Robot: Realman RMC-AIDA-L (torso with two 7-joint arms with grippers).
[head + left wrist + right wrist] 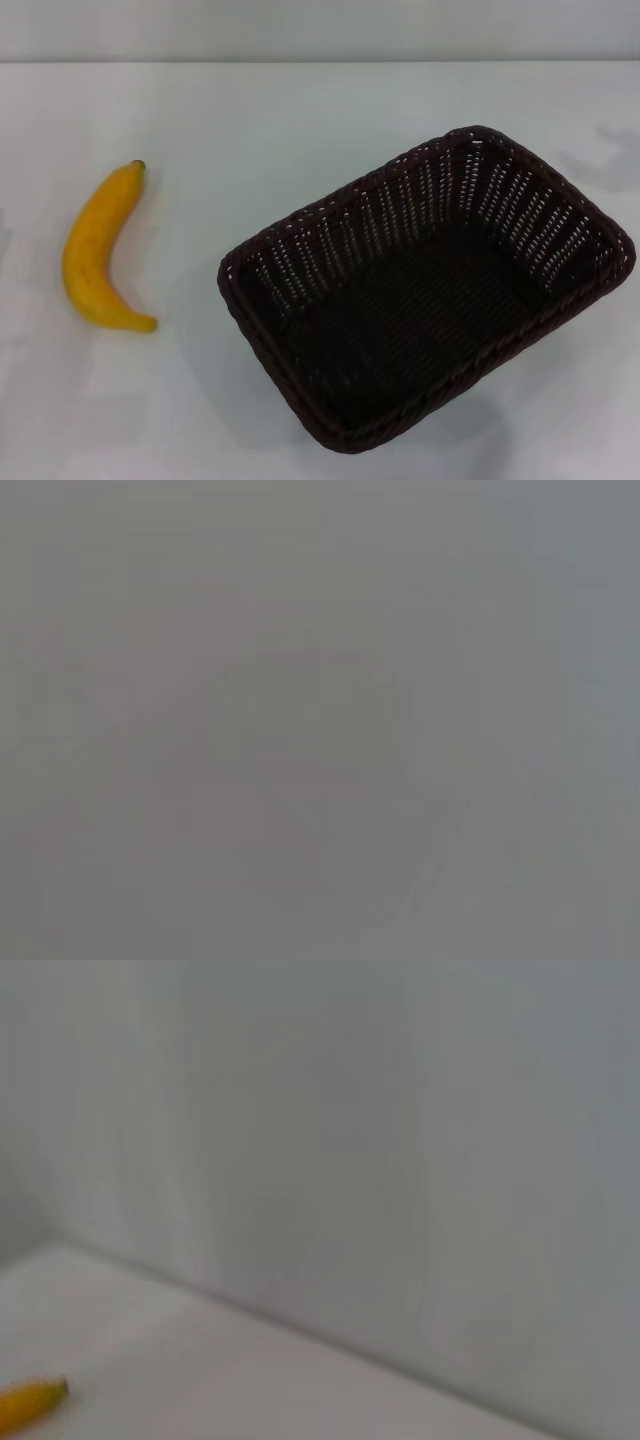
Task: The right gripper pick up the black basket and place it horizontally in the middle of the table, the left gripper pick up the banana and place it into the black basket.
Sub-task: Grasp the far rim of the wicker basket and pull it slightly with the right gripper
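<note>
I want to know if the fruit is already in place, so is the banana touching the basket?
Apart. The head view shows bare table between the banana and the basket; the banana lies to the basket's left.

Yellow-orange banana and dark woven basket on a white table

The banana (93,252) is yellow-orange, deepening to orange along its inner curve, with a small dark tip at 12 o'clock. The black basket (425,290) is dark brown-black wicker: a tightly woven floor, slatted sides showing pale gaps, and a braided rim. The table (250,130) is plain glossy white. The wall behind it is pale grey.
</note>
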